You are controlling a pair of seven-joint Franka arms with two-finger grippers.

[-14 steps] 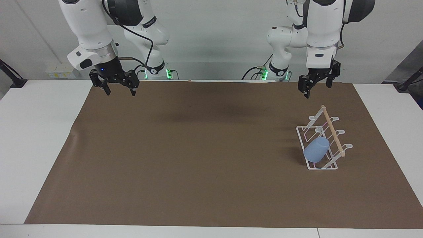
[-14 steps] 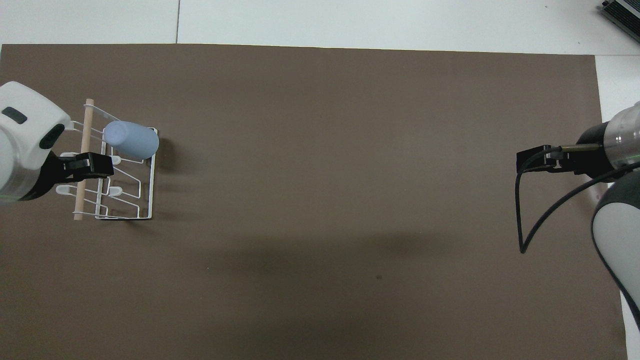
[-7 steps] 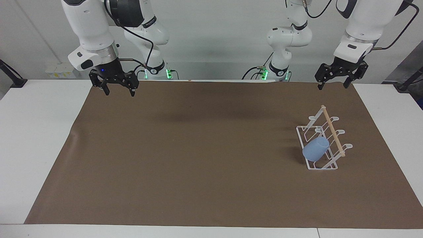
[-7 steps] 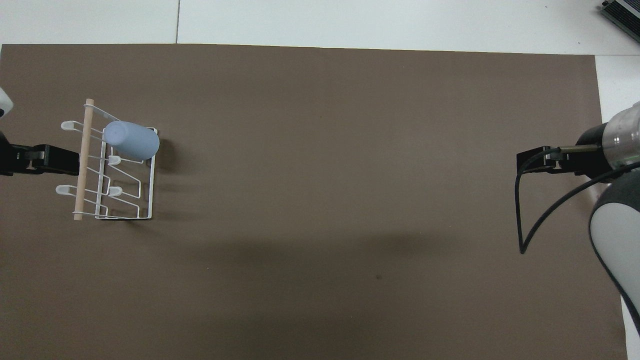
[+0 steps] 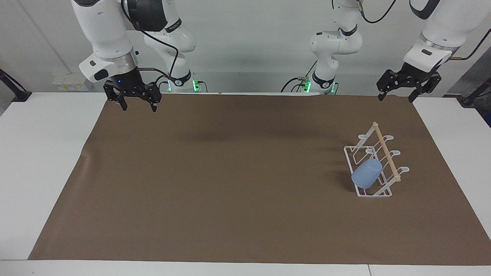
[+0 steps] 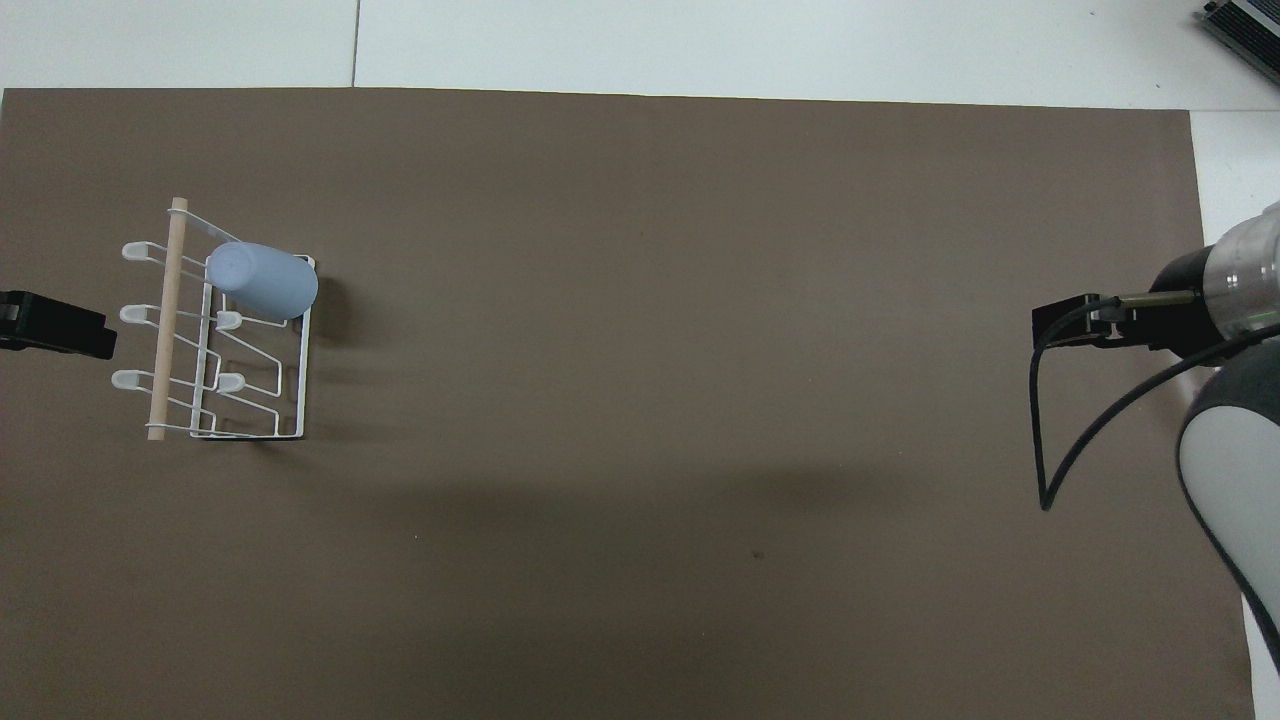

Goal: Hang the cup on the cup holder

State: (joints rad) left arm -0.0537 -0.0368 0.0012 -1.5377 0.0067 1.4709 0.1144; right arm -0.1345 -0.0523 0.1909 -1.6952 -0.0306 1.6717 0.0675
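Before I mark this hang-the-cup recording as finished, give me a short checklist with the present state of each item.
1. Cup sits on a prong of the cup holder, tilted: ok.
2. Left gripper open, empty, off the cup: ok.
3. Right gripper open, empty, waiting over the mat at its own end: ok.
4. Cup holder upright on the mat: ok.
5. Cup seated firmly on its prong: cannot tell.

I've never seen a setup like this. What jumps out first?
A light-blue cup hangs tilted on a white wire cup holder at the left arm's end of a big brown mat. Both grippers, left and right, hang open and empty in the air.
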